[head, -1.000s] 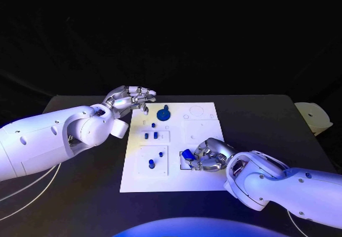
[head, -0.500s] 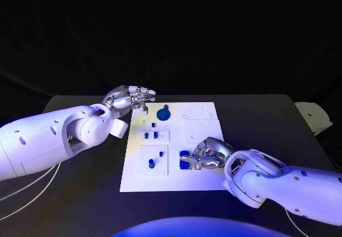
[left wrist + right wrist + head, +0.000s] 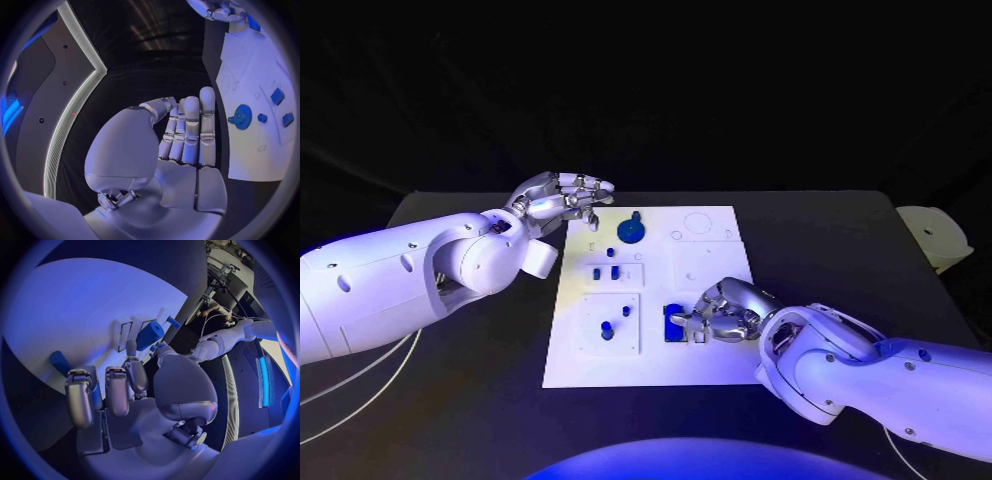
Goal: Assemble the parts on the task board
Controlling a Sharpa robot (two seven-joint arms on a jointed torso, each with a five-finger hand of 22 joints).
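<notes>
White task board (image 3: 711,365): flat in the middle of the black table (image 3: 848,240), long side running away from the robot.
Right hand (image 3: 726,312): at the board's near right part, fingers curled down beside a blue block (image 3: 675,322). Thumb and a fingertip sit against the block in the right wrist view (image 3: 149,335); can't tell if it is actually gripped or just touched.
Blue block: sits in a rectangular slot at the board's near right, just left of the right hand.
Left hand (image 3: 564,200): off the board's far left corner, above the table, fingers held nearly straight together, nothing in them.
Blue gear (image 3: 632,232): on the board's far left area, near the left hand, not touching it.
Other parts: two small blue pieces (image 3: 604,273) mid-left, two blue pegs (image 3: 606,330) in the near left panel.
</notes>
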